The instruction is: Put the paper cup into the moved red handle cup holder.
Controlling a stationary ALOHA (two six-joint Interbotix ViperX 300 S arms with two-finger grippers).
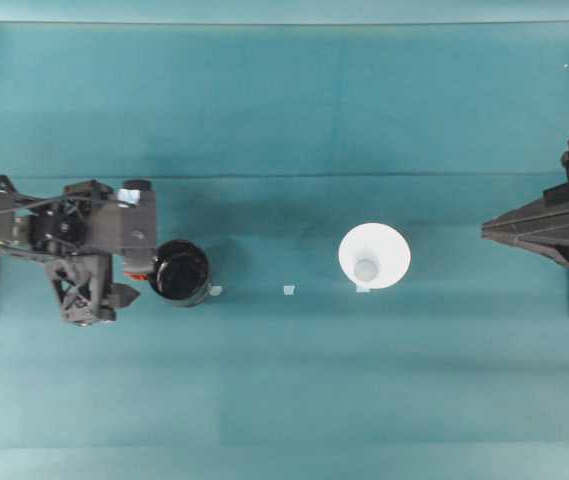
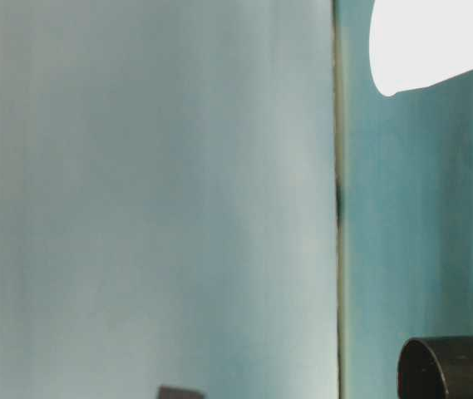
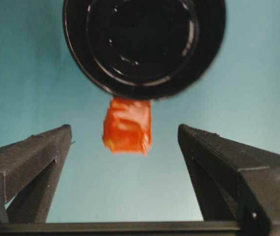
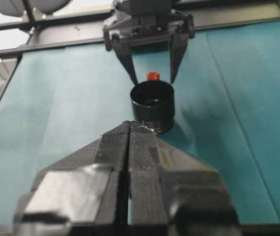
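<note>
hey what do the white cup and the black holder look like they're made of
The paper cup looks like matte white paper: flat, glare-free walls. The red handle cup holder looks like glossy black plastic, with sharp highlights inside; its handle tab looks crinkled, maybe tape.

Left hand low over surface, fingers spread wide apart, nothing gripped between them; right hand at far side, fingers pressed together, empty, arm drawn back

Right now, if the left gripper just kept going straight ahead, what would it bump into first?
Probably the orange-red handle tab of the black holder; it sits just ahead, centred between the open left gripper's fingers.
</note>
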